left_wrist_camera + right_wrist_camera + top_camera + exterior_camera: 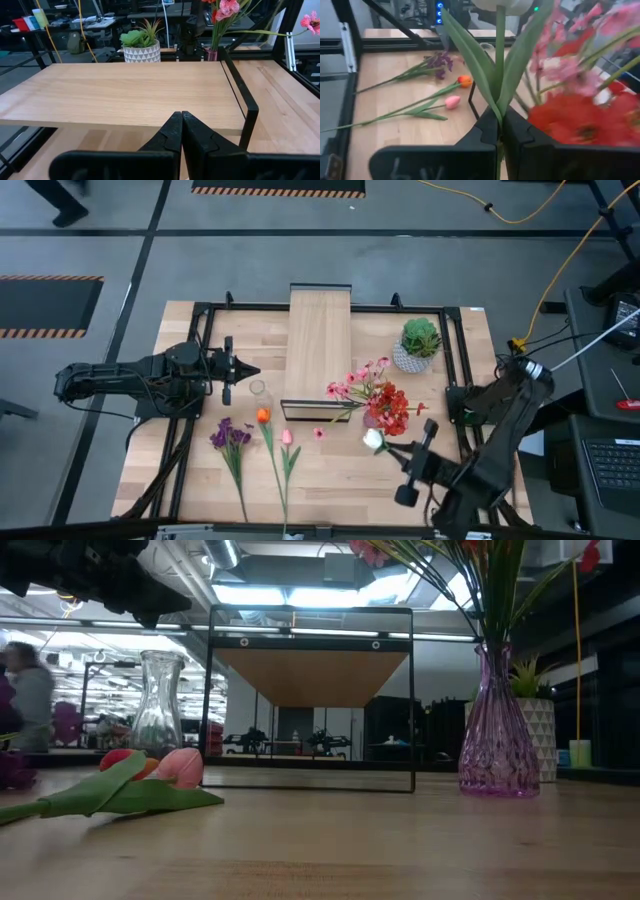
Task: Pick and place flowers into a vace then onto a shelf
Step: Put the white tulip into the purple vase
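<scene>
I take the shelf [319,350] as my landmark; its long axis runs from the far edge of the table [190,470] toward the near edge, and its dark-framed hollow end faces the near side.

My right gripper [499,131] is fully closed on the green stem of the white tulip [374,439]. In the right wrist view the stem goes straight up from between the fingers, with two long leaves spreading beside it, and the white bloom is at the far end. In the high view this flower is near the right corner of the shelf's hollow end, with its head pointing toward the purple glass vase [497,740]. That vase stands just right of the hollow end and already holds the pink blossoms [357,381] and the red blooms [392,408]; their stems lean out to different sides.

My left gripper [181,131] is closed with nothing between the fingers. It is on the left side of the shelf, pointing at the plank. An empty clear glass vase [158,703] stands upright just beside the shelf's left near corner.

Three flowers lie flat on the table, in front and left of the hollow end: the purple cluster [230,434], the orange tulip [263,416] and the pink tulip [287,437]. Their heads point toward the shelf and their stems run toward the near table edge.

A green plant in a white pot [418,344] stands to the right of the shelf.
</scene>
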`<state>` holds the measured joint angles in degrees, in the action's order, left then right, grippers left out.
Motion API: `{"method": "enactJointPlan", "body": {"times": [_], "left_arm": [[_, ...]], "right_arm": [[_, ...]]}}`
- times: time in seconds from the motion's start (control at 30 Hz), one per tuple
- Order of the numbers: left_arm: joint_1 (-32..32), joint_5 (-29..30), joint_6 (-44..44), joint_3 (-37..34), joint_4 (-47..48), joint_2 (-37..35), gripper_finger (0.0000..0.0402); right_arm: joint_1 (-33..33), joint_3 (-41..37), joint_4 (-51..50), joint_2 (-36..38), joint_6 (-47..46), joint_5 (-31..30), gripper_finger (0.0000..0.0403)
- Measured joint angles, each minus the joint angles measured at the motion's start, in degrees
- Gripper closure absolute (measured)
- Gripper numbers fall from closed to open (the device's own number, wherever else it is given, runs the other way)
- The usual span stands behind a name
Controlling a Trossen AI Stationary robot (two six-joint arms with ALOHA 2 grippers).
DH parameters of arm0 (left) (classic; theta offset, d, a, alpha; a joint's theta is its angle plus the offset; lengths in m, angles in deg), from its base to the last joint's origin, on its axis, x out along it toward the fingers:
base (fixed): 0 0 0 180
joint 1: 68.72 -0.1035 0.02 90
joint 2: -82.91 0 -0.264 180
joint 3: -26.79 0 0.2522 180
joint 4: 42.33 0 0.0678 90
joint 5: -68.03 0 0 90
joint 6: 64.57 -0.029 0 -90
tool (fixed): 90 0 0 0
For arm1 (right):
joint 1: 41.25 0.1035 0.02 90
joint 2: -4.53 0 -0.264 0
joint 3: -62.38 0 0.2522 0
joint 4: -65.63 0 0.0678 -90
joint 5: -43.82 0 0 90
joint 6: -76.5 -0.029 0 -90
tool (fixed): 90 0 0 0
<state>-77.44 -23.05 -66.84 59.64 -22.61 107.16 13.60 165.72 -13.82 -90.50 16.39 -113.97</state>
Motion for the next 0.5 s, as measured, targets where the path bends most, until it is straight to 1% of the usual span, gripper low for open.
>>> {"method": "enactJointPlan", "body": {"times": [0.27, 0.4, 0.5], "left_arm": [[0.0, 0.0, 0.0, 0.0, -0.2, 0.0, 0.0398], [0.0, 0.0, 0.0, 0.0, -0.2, 0.0, 0.0398], [0.0, 0.0, 0.0, 0.0, -0.2, 0.0, 0.0398]], "right_arm": [[0.0, 0.0, 2.0, 12.6, 12.3, 5.5, 0.04], [0.0, 0.0, 3.9, 19.4, 20.2, 11.2, 0.04], [-0.3, 0.0, 4.3, 23.5, 25.7, 13.9, 0.04]]}}
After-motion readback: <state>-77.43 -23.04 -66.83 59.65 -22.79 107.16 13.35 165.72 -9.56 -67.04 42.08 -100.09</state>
